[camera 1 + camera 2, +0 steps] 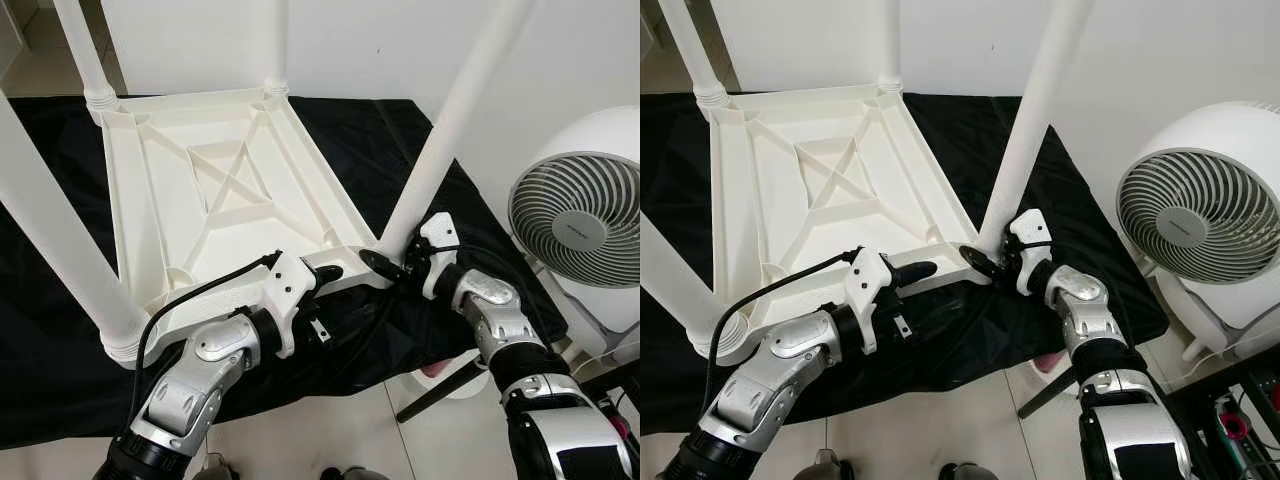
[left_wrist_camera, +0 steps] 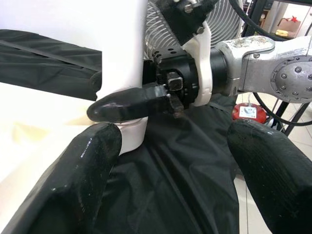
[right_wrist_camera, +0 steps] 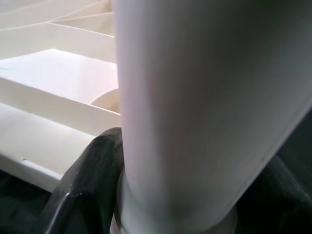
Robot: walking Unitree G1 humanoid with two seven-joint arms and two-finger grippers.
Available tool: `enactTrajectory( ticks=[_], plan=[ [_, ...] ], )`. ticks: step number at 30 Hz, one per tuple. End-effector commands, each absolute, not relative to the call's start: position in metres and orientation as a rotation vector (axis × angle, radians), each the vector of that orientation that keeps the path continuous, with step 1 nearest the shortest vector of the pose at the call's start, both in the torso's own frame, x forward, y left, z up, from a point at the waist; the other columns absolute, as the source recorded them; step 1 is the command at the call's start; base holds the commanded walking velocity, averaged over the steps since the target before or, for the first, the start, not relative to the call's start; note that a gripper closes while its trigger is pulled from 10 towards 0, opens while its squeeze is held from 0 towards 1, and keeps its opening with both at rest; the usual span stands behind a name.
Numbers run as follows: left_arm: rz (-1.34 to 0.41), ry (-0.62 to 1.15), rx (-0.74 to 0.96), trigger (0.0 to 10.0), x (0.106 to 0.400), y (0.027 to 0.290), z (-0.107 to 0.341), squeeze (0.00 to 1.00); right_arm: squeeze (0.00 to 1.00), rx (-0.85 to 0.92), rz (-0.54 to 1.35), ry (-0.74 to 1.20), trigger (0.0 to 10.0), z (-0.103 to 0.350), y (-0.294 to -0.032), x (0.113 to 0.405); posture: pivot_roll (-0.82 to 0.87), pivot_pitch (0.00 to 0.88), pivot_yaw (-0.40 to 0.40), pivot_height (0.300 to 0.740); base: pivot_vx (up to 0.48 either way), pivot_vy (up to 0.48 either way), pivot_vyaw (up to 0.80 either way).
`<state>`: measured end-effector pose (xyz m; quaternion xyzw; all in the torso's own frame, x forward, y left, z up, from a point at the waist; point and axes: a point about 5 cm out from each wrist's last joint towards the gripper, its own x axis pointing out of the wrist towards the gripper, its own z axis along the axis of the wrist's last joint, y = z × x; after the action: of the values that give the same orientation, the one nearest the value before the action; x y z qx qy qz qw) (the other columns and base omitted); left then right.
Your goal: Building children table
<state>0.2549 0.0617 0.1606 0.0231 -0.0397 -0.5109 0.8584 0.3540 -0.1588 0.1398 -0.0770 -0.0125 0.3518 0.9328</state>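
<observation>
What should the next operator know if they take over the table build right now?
Right gripper: shut on the near-right leg, low down by its socket.
Left gripper: open, fingers beside the tabletop's near edge, holding nothing.
The white tabletop lies upside down on the black cloth, ribs facing up.
Done: all four legs stand in the corner sockets.
Left: whether the near-right leg is fully seated cannot be told; check it, release, then turn the table upright.
Mind the white fan standing close on the right.

Bright, even indoor light; soft shadows under the white table (image 1: 210, 190); nearest wrist-view fingers blurred, out of focus.
</observation>
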Motion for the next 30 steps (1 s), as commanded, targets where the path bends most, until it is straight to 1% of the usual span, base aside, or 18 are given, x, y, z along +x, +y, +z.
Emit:
enactTrajectory(
  ticks=[1, 2, 4, 6, 8, 9, 10, 11, 12, 15, 16, 18, 21, 22, 23, 24, 25, 30],
  plan=[
    [-1.077, -0.072, 0.055, 10.0, 0.251, 0.061, 0.159, 0.0, 0.0, -0.15, 0.621, 0.01, 10.0, 0.134, -0.153, 0.355, 0.08, 0.095, -0.082, 0.74, 0.0, 0.0, 0.0],
    [-1.077, -0.072, 0.055, 10.0, 0.251, 0.061, 0.159, 0.0, 0.0, -0.15, 0.621, 0.01, 10.0, 0.134, -0.153, 0.355, 0.08, 0.095, -0.082, 0.74, 0.0, 0.0, 0.0],
    [-1.075, -0.069, 0.053, 10.0, 0.251, 0.061, 0.158, 0.0, 0.0, -0.108, 0.552, 0.017, 10.0, 0.131, -0.145, 0.353, 0.08, 0.099, -0.083, 0.74, 0.0, 0.0, 0.0],
    [-1.075, -0.064, 0.049, 10.0, 0.249, 0.061, 0.157, 0.0, 0.0, -0.036, 0.404, 0.027, 10.0, 0.125, -0.133, 0.348, 0.07, 0.105, -0.082, 0.74, 0.0, 0.0, 0.0],
    [-1.077, -0.06, 0.047, 10.0, 0.248, 0.061, 0.156, 0.0, 0.0, -0.006, 0.268, 0.02, 10.0, 0.124, -0.128, 0.345, 0.07, 0.108, -0.082, 0.74, 0.0, 0.0, 0.0],
    [-1.077, -0.059, 0.046, 10.0, 0.247, 0.061, 0.156, 0.0, 0.0, 0.0, 0.22, 0.016, 10.0, 0.124, -0.126, 0.344, 0.07, 0.109, -0.08, 0.74, 0.0, 0.0, 0.0],
    [-1.077, -0.059, 0.046, 10.0, 0.247, 0.061, 0.156, 0.0, 0.0, 0.0, 0.22, 0.016, 10.0, 0.124, -0.126, 0.344, 0.07, 0.109, -0.08, 0.74, 0.0, 0.0, 0.0],
    [-1.079, -0.058, 0.046, 10.0, 0.247, 0.061, 0.155, 0.0, 0.0, 0.009, 0.108, 0.041, 10.0, 0.119, -0.122, 0.341, 0.06, 0.112, -0.082, 0.74, 0.0, 0.0, 0.0],
    [-1.079, -0.058, 0.046, 10.0, 0.247, 0.061, 0.155, 0.0, 0.0, 0.009, 0.108, 0.041, 10.0, 0.119, -0.122, 0.341, 0.06, 0.112, -0.082, 0.74, 0.0, 0.0, 0.0],
    [-1.084, -0.056, 0.043, 10.0, 0.247, 0.059, 0.155, 0.0, 0.0, 0.093, -0.026, 0.074, 10.0, 0.115, -0.11, 0.336, 0.06, 0.116, -0.084, 0.74, 0.0, 0.0, 0.0],
    [-1.084, -0.055, 0.042, 10.0, 0.246, 0.059, 0.155, 0.0, 0.0, 0.113, -0.029, 0.076, 10.0, 0.115, -0.105, 0.336, 0.06, 0.116, -0.084, 0.74, 0.0, 0.0, 0.0],
    [-1.087, -0.055, 0.037, 10.0, 0.246, 0.057, 0.155, 0.0, 0.0, 0.121, 0.053, 0.031, 10.0, 0.126, -0.095, 0.335, 0.06, 0.116, -0.08, 0.74, 0.0, 0.0, 0.0],
    [-1.09, -0.054, 0.037, 10.0, 0.245, 0.057, 0.155, 0.0, 0.0, 0.098, 0.057, 0.016, 10.0, 0.129, -0.098, 0.335, 0.06, 0.114, -0.082, 0.74, 0.0, 0.0, 0.0],
    [-1.093, -0.054, 0.038, 10.0, 0.245, 0.056, 0.155, 0.0, 0.0, 0.078, 0.046, 0.002, 10.0, 0.132, -0.106, 0.335, 0.06, 0.109, -0.086, 0.74, 0.0, 0.0, 0.0],
    [-1.092, -0.054, 0.039, 10.0, 0.246, 0.057, 0.155, 0.0, 0.77, 0.084, 0.034, -0.004, 10.0, 0.133, -0.109, 0.335, 0.06, 0.109, -0.086, 0.74, 0.0, 0.0, 0.0],
    [-1.091, -0.054, 0.04, 10.0, 0.246, 0.057, 0.155, 0.0, 0.77, 0.091, 0.026, -0.006, 10.0, 0.133, -0.111, 0.335, 0.06, 0.109, -0.086, 0.74, 0.0, 0.0, 0.0],
    [-1.088, -0.056, 0.039, 10.0, 0.247, 0.057, 0.156, 0.0, 1.0, 0.103, 0.034, -0.021, 10.0, 0.135, -0.114, 0.335, 0.06, 0.105, -0.088, 0.74, 0.0, 0.0, 0.0],
    [-1.083, -0.058, 0.038, 10.0, 0.247, 0.057, 0.156, 0.0, 1.0, 0.104, 0.032, -0.05, 10.0, 0.139, -0.119, 0.334, 0.06, 0.102, -0.088, 0.74, 0.0, 0.0, 0.0]
  ],
)
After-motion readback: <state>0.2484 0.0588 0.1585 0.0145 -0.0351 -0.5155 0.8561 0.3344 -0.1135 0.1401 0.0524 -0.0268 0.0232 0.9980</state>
